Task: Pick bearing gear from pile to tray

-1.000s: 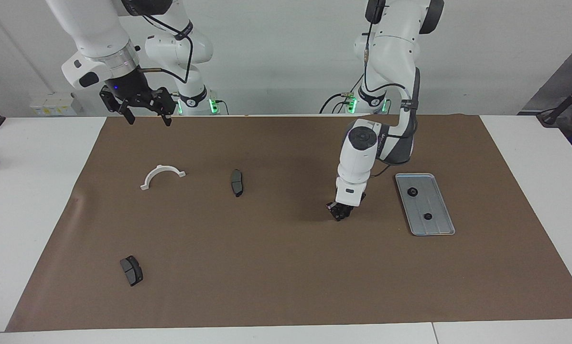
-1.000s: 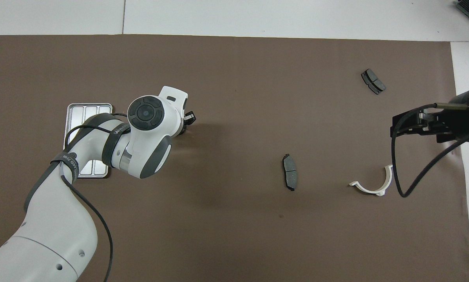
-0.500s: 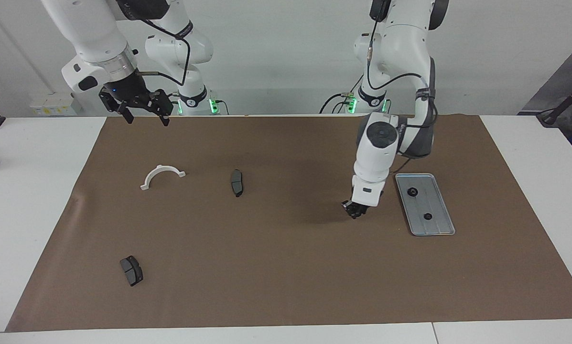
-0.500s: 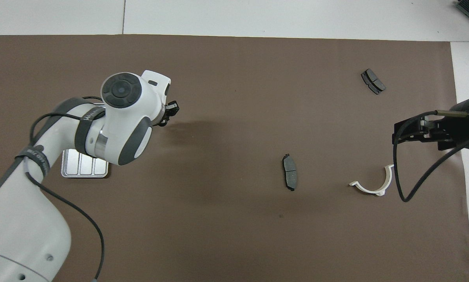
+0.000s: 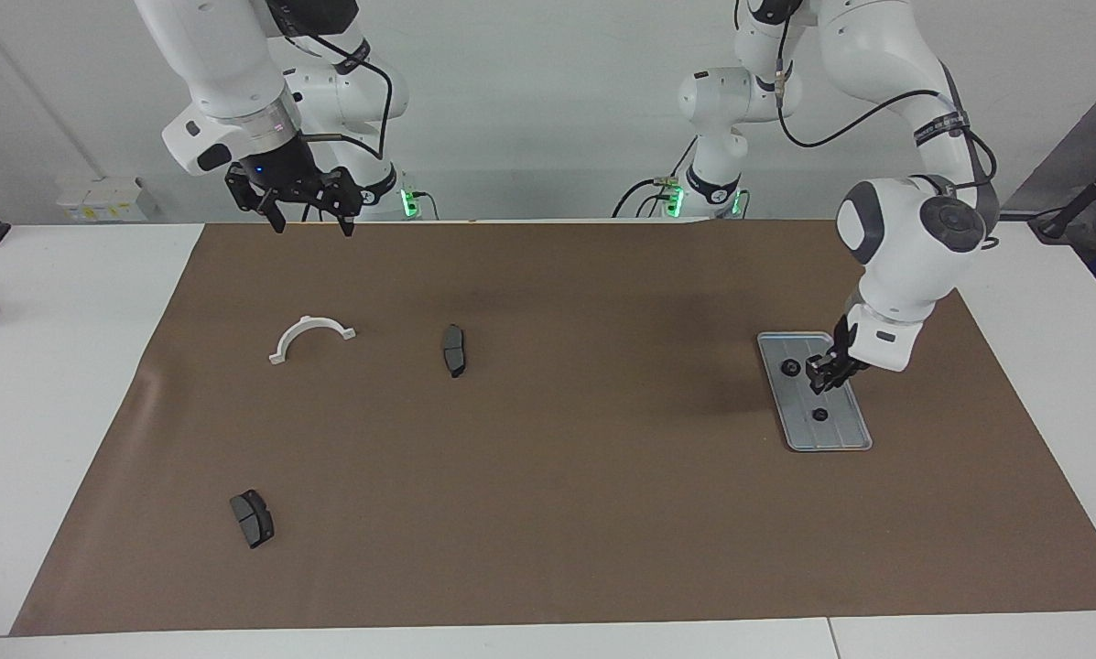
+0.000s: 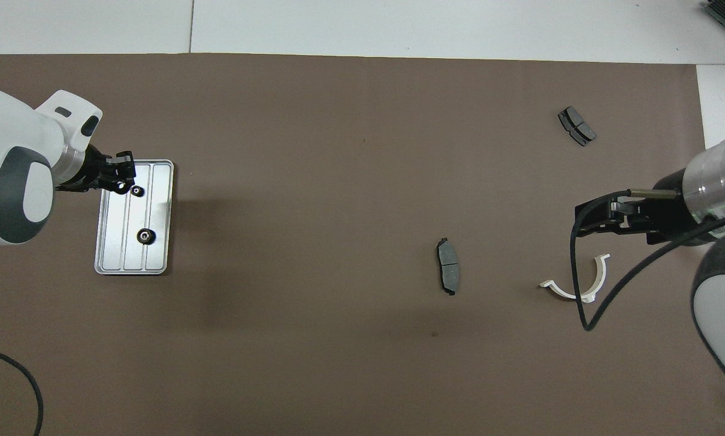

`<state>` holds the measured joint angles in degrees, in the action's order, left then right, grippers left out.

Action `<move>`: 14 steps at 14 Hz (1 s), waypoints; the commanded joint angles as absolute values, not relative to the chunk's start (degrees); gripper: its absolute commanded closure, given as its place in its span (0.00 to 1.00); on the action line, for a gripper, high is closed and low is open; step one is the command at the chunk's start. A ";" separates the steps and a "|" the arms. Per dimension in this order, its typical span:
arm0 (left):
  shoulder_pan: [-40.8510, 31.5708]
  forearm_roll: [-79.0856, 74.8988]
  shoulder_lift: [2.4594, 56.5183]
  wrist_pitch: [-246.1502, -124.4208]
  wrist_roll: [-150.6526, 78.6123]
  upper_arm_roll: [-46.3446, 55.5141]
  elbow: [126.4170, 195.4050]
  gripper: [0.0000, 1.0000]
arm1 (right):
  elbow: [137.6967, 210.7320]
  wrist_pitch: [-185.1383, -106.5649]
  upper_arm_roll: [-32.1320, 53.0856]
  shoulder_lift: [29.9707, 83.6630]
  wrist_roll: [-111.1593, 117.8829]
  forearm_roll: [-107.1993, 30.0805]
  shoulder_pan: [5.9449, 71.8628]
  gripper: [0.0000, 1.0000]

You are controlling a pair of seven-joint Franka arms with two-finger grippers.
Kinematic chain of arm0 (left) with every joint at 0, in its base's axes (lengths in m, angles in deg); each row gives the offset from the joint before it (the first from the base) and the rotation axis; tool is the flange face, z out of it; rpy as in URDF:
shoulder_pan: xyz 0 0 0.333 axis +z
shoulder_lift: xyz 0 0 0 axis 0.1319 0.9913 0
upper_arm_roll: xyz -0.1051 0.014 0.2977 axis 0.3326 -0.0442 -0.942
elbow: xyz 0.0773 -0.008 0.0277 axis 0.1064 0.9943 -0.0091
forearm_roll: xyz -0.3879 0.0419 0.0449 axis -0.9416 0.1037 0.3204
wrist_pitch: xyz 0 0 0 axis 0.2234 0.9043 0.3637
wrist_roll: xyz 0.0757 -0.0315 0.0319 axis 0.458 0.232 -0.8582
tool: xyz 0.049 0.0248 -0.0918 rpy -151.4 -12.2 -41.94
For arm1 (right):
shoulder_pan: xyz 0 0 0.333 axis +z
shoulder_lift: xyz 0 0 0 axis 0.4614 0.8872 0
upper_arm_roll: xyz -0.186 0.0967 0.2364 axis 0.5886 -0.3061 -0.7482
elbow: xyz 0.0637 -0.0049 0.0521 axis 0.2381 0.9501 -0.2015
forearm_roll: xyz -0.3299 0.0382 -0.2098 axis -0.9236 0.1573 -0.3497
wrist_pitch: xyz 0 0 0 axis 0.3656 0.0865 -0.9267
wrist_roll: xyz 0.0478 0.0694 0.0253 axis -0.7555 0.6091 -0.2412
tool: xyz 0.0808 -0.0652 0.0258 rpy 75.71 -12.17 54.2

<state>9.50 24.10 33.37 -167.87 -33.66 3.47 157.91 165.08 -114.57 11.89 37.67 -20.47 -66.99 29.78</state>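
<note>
Left gripper (image 5: 825,377) hangs over the tray (image 5: 848,430), clamped on a small black ring, two rings (image 6: 145,235) lying in it. Right gripper (image 5: 310,222), at ten o'clock in the facing view, waits with fingers spread wide, holding nothing.

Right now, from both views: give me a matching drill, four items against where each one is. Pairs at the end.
Things:
1. white half-ring bracket
2. left gripper
3. right gripper
4. two black rings

Places:
A. lying in the tray
B. raised at the robots' edge of the brown mat, fingers apart
C. low over the tray
D. on the mat toward the right arm's end, beside a brake pad

Pairs: 1-D, 2-C, 3-B, 4-A
</note>
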 commanded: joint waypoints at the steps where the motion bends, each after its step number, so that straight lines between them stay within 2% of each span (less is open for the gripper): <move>1: 13.28 23.22 29.63 -172.66 -28.05 4.02 165.86 1.00 | 167.41 -115.62 11.79 35.85 -21.51 -65.46 28.98 0.00; 5: 13.47 23.22 26.29 -183.03 -27.96 3.93 177.28 1.00 | 167.41 -115.53 12.14 35.50 -19.59 -65.46 28.36 0.00; 9: 13.55 23.22 26.28 -183.22 -27.79 3.93 178.89 0.99 | 167.41 -115.53 12.14 35.50 -16.68 -65.55 27.83 0.00; 13: 13.64 23.22 26.90 -185.94 -24.98 3.84 180.21 0.92 | 167.49 -116.23 12.14 35.50 -13.10 -65.63 27.74 0.00; 14: 14.42 23.22 27.07 -185.95 -24.71 3.84 180.21 0.87 | 167.49 -116.23 12.14 35.50 -10.64 -65.72 27.05 0.00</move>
<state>13.25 24.04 28.24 -184.27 -26.98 3.73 178.43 165.35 -114.64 12.35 37.17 -15.07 -66.99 28.62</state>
